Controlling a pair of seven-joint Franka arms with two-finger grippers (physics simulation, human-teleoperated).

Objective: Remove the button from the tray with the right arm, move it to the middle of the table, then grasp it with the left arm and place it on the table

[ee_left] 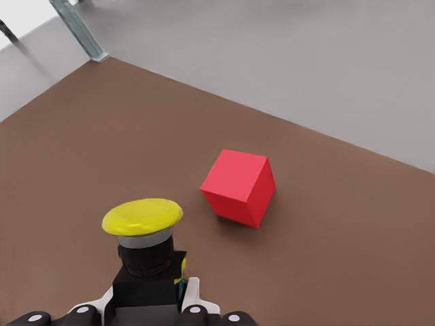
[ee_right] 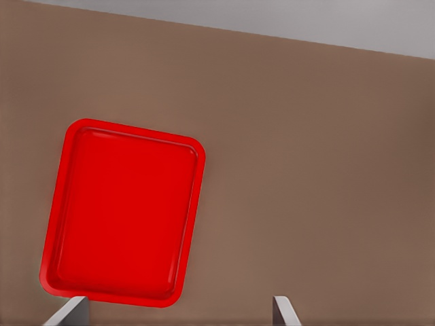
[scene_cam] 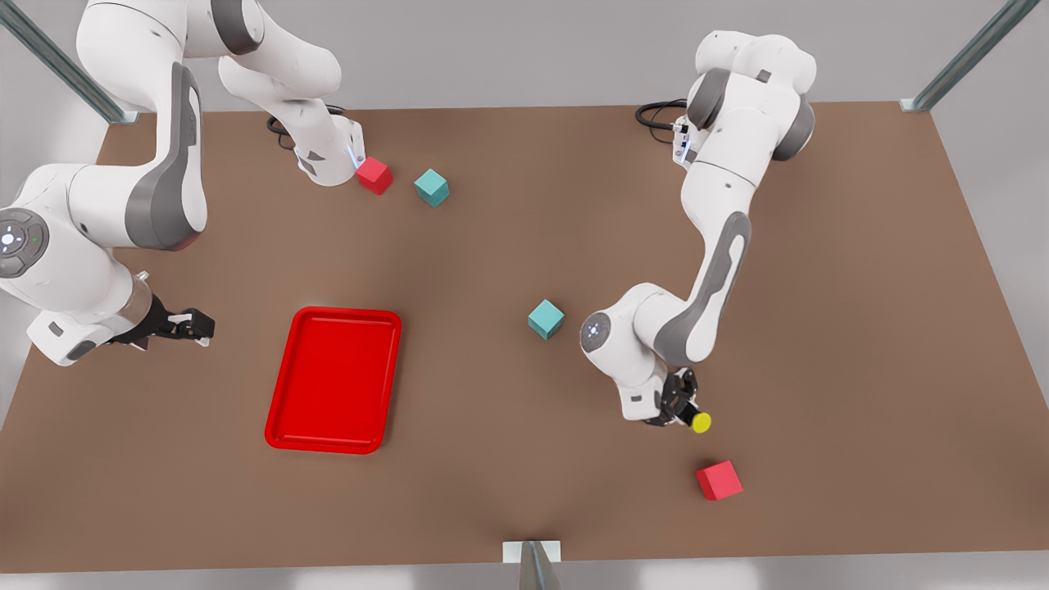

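I see the tiny push-button (ee_left: 143, 234), a round yellow cap with a pale grey collar on a short black body, clamped by its body in my left gripper (scene_cam: 687, 412). In the front view it sits low over the flat matte brown worktop (scene_cam: 819, 287) on that view's right, well apart from the shallow glossy red rectangular tray (scene_cam: 333, 380) with rounded corners and a raised rim. A matte red cube (ee_left: 239, 187) lies on the worktop near the button. My right gripper (scene_cam: 190, 325) hangs at the front view's left, beside the tray; its fingers (ee_right: 68, 314) stand wide apart, holding nothing. Three more cubes rest on the worktop: a teal cube (scene_cam: 546, 319) near the middle, and another red cube (scene_cam: 374, 174) and teal cube (scene_cam: 431, 187) toward the far edge.
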